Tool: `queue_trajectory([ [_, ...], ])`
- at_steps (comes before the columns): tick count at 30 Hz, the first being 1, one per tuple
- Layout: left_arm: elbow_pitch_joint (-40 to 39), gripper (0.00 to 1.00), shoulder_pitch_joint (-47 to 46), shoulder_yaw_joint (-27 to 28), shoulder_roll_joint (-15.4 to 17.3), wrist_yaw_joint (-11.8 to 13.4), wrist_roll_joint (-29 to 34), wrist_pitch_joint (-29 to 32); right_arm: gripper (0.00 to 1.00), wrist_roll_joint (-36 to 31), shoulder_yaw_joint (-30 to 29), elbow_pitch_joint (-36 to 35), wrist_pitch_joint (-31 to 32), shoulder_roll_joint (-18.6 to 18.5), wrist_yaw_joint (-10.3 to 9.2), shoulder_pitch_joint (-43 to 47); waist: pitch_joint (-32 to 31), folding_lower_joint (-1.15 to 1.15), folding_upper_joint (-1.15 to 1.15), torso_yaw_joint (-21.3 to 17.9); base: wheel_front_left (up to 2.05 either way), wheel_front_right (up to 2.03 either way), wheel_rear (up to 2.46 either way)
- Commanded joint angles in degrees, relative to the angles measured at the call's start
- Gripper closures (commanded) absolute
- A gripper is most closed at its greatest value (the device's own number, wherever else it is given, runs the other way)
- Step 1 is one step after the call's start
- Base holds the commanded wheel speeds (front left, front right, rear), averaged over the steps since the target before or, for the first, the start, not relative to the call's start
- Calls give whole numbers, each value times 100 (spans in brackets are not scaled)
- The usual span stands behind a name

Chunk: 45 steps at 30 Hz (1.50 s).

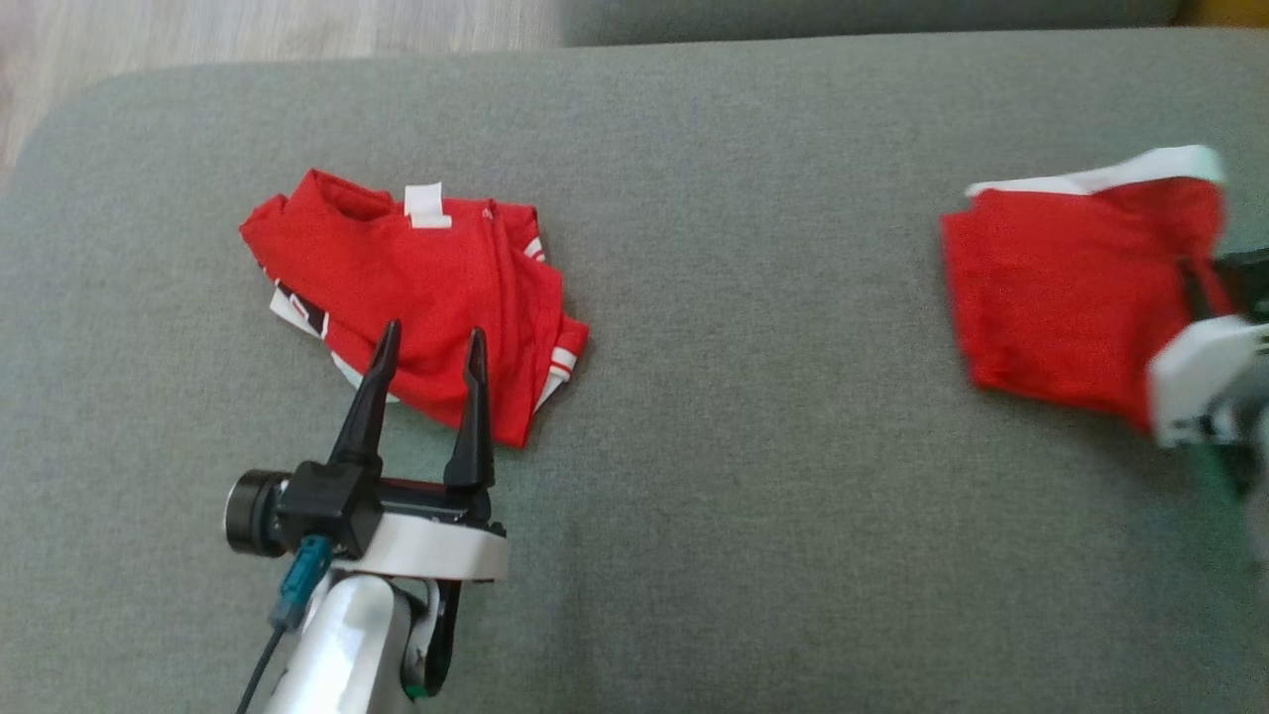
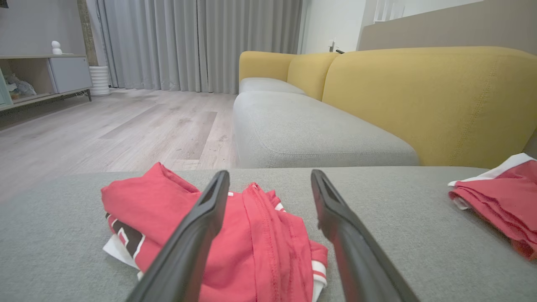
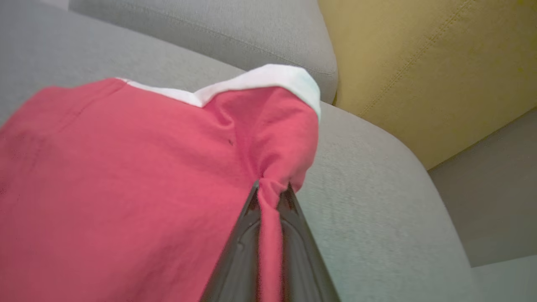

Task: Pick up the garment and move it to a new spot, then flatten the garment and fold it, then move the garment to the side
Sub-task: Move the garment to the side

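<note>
1. Grey sofa cushion carries everything, with a yellow backrest behind it.
2. Right fingers are pinched tight on a bunched fold of the red garment, which sits at the cushion's right end, white trim on its far edge.
3. Left fingers stand wide apart over the near edge of a second red garment, crumpled and well apart from the first.
</note>
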Motion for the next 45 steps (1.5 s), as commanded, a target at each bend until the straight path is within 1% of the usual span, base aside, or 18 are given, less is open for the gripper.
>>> queue_trajectory([
  [1, -199, 0, -75, 218, 21, -12, 44, -29, 100, 7, 275, -184, 21, -350, -5, -181, 74, 0, 0, 31, 0, 0, 0],
  [5, -230, 0, -141, 219, 21, -41, 61, -29, 100, 43, 674, -152, 135, -1201, -5, -140, 260, 0, 0, 142, 0, 0, 0],
  [6, -230, 0, -141, 219, 21, -41, 61, -29, 100, 43, 674, -152, 135, -1201, -5, -140, 260, 0, 0, 142, 0, 0, 0],
  [8, -242, 0, -176, 212, 21, -51, 64, -29, 100, 98, 801, -96, 149, -1598, -5, -118, 356, 0, 0, 209, 0, 0, 0],
  [10, -249, 0, -208, 206, 21, -61, 73, -29, 100, 140, 877, -55, 168, -1920, -5, -134, 459, 0, 0, 275, 0, 0, 0],
  [11, -260, 0, -245, 217, 21, -75, 90, -29, 100, 184, 901, -27, 194, -2156, -5, -186, 564, 0, 0, 328, 0, 0, 0],
  [14, -279, 0, -304, 248, 21, -99, 113, -29, 100, 179, 854, 8, 277, -2397, -5, -247, 701, 0, 0, 391, 0, 0, 0],
  [18, -305, 0, -378, 272, 21, -135, 131, -29, 100, 158, 690, 40, 351, -2543, -5, -290, 835, 0, 0, 448, 0, 0, 0],
  [24, -291, 0, -450, 258, 21, -127, 150, -29, 100, 85, 461, -41, 445, -2376, -5, -283, 862, 0, 0, 444, 0, 0, 0],
  [25, -288, 0, -448, 251, 21, -121, 148, -29, 51, 76, 380, -65, 460, -2325, -5, -275, 839, 0, 0, 431, 0, 0, 0],
  [26, -285, 0, -441, 244, 21, -116, 147, -29, 0, 65, 305, -92, 473, -2261, -5, -257, 807, 0, 0, 414, 0, 0, 0],
  [32, -281, 0, -390, 265, 21, -98, 154, -29, 0, 29, -39, -349, 497, -1837, -5, -140, 526, 0, 0, 272, 0, 0, 0],
  [36, -282, 0, -298, 300, 21, -95, 155, -29, 0, 48, -221, -660, 416, -1442, -5, -97, 187, 0, 0, 159, 0, 0, 0],
  [40, -318, 0, -148, 361, 21, -62, 160, -29, 0, 211, -281, -1140, 90, -935, -5, -32, -230, 0, 0, 57, 0, 0, 0],
  [45, -359, 0, 59, 464, 21, -39, 188, -29, 0, 672, -113, -1912, -256, -126, -5, -12, -676, 0, 0, -23, 0, 0, 0],
])
